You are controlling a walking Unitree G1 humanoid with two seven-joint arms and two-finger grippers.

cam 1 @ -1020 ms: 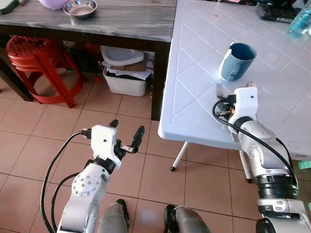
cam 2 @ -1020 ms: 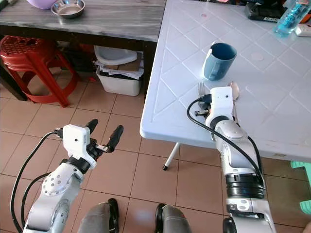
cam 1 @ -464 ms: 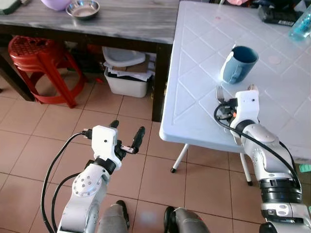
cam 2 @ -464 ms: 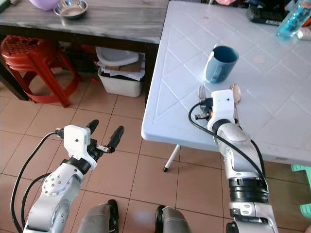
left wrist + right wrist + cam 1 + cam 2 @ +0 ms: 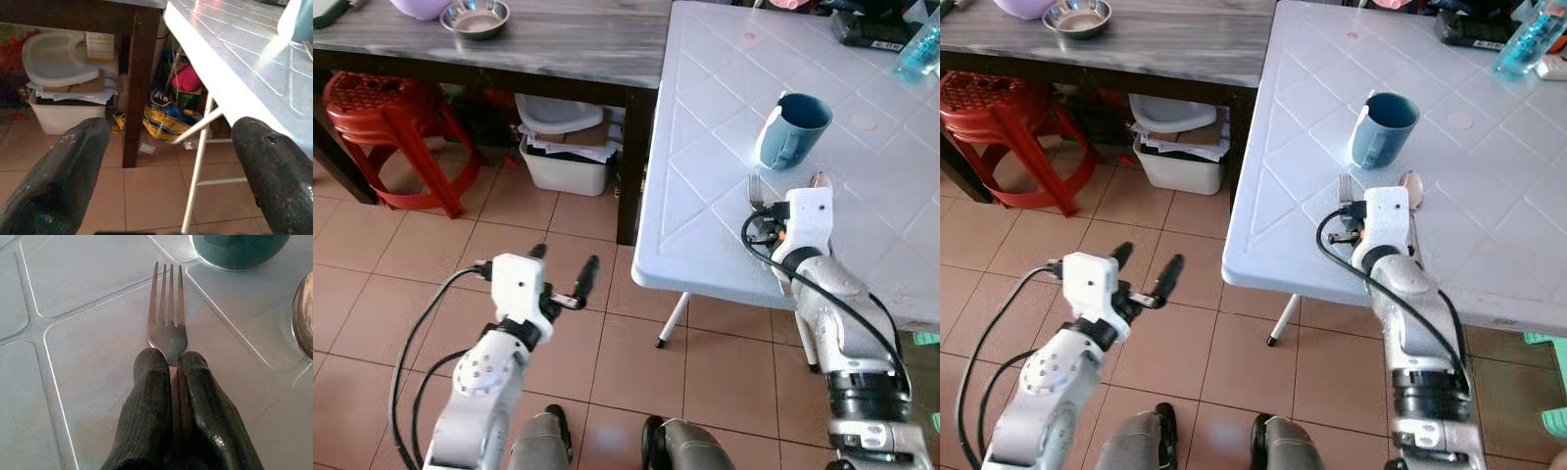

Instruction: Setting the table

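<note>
Little has moved: right hand [image 5: 171, 377] stays clamped on the fork [image 5: 167, 316] beside the mug [image 5: 790, 128], left hand [image 5: 563, 279] apart.

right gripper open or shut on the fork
Shut on the fork: the right gripper's two fingers press together around its handle, tines pointing toward the mug.

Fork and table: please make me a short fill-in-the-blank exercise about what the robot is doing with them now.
1. The right gripper is shut on a ____.
2. The fork's tines point toward the blue ____.
3. The left gripper hangs open over the tiled ____.
4. A spoon lies on the white ____, beside the fork.

Missing words: fork; mug; floor; table
</note>
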